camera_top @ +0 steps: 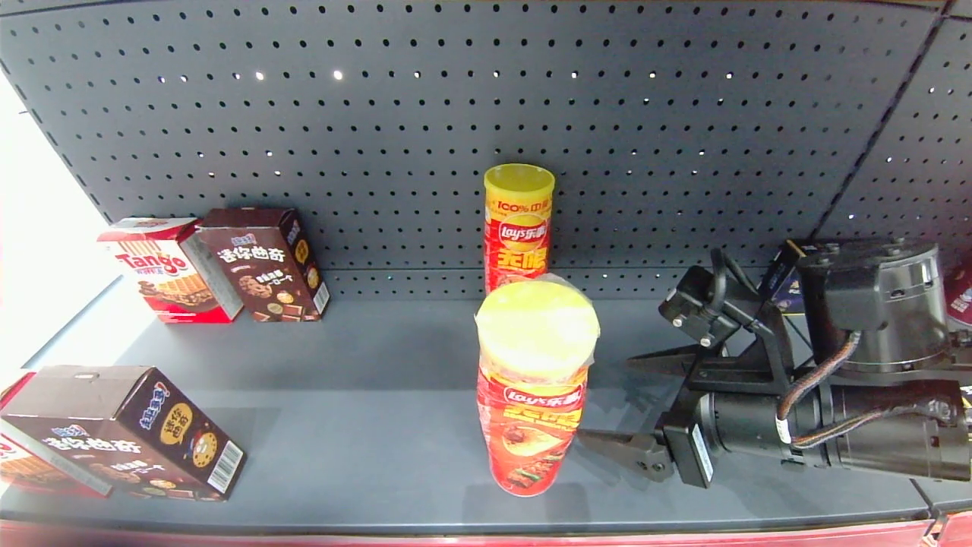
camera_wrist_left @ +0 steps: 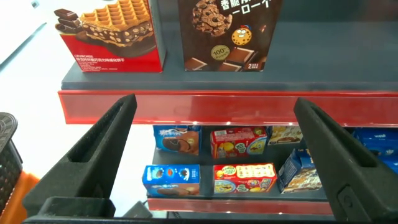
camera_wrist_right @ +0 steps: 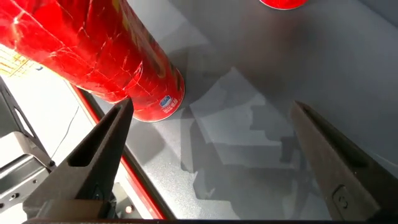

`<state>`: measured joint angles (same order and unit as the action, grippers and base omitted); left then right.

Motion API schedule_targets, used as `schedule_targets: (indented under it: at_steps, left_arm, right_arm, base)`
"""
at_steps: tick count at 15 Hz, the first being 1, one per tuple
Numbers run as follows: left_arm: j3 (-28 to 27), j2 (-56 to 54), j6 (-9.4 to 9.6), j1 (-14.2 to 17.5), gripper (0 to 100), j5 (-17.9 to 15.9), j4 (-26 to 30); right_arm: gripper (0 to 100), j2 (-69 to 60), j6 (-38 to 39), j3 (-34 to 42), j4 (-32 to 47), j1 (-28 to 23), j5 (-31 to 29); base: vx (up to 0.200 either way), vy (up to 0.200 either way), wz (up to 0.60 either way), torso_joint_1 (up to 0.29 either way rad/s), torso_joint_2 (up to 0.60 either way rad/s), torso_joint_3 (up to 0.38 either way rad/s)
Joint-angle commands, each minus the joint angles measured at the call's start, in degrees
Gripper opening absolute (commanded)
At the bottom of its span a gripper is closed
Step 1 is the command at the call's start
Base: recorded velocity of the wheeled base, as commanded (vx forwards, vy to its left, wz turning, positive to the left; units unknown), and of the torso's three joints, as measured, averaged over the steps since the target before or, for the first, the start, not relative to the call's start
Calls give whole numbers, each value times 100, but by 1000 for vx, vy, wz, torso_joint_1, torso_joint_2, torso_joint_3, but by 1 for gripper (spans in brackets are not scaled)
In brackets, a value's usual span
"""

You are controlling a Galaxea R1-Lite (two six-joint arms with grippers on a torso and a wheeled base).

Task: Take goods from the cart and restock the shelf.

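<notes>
Chip can (camera_top: 533, 395) stands just beside the right tool (camera_top: 606, 400), spread wide and empty.

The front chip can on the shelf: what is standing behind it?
A second chip can stands upright behind the front chip can, close to the pegboard back wall. Its base is covered by the front can's lid.

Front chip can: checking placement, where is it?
Head view: the front chip can stands upright at the shelf front, before the rear can, left of the right gripper.
</notes>
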<state>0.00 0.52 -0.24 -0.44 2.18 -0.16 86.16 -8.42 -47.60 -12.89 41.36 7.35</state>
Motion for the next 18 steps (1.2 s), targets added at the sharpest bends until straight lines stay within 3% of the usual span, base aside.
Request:
schedule_targets:
  at_steps: [1, 5, 7, 9, 12, 14, 16, 18]
  left_arm:
    - [0, 9, -2, 0, 100, 2, -2]
    - [0, 9, -2, 0, 100, 10, -2]
    - [0, 9, -2, 9, 100, 2, -2]
    - [0, 9, -11, 0, 100, 10, -2]
    - [0, 0, -2, 0, 100, 2, -2]
    - [0, 9, -2, 0, 100, 2, -2]
    - [0, 9, -2, 0, 100, 2, -2]
    - [0, 9, 16, 0, 100, -7, -2]
  right_arm:
    - [100, -47, -1, 49, -3, -32, -14]
    - [100, -363, 25, 76, -179, -559, -32]
    - [100, -935, 43, 76, -329, -1614, -23]
    - [100, -1427, 43, 129, -329, -2194, -14]
    - [100, -3325, 7, 1034, -285, -3336, -155]
    - [100, -4565, 7, 1816, -267, -3398, -709]
    - [100, -5303, 7, 2299, -241, -3398, -797]
    - [100, -6700, 25, 2941, 515, -3372, -770]
  base:
    - [0, 0, 0, 0, 0, 0]
    - [0, 0, 0, 0, 0, 0]
    - [0, 0, 0, 0, 0, 0]
    - [0, 0, 0, 0, 0, 0]
    - [0, 0, 0, 0, 0, 0]
    - [0, 0, 0, 0, 0, 0]
    - [0, 0, 0, 0, 0, 0]
    - [0, 0, 0, 0, 0, 0]
